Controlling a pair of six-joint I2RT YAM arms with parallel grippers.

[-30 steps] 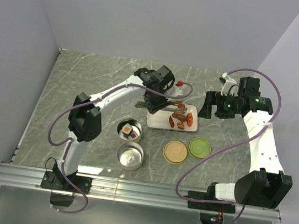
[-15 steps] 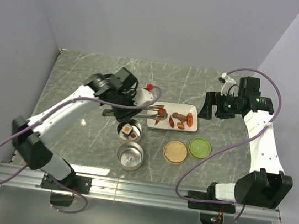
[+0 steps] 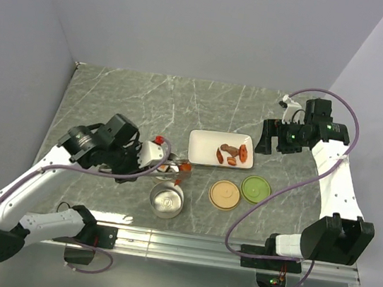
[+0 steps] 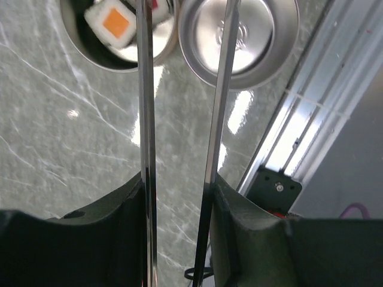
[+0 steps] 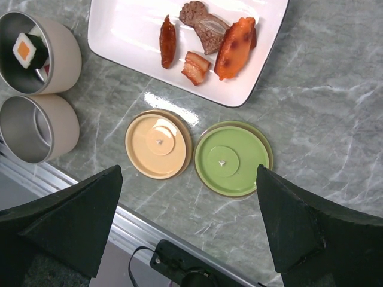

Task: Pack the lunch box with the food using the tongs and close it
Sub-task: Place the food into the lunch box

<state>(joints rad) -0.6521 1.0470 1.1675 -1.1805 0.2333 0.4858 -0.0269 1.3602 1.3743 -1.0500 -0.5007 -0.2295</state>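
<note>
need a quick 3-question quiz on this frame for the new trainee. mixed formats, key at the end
1. True or false: the tan lid is stacked on the green lid.
2. Which steel tin has a sushi piece in it? A) the tin next to the plate B) the other tin C) both
3. Which gripper holds the tongs?

Key:
1. False. They lie side by side on the table.
2. A. The other tin is empty.
3. The left gripper.
</note>
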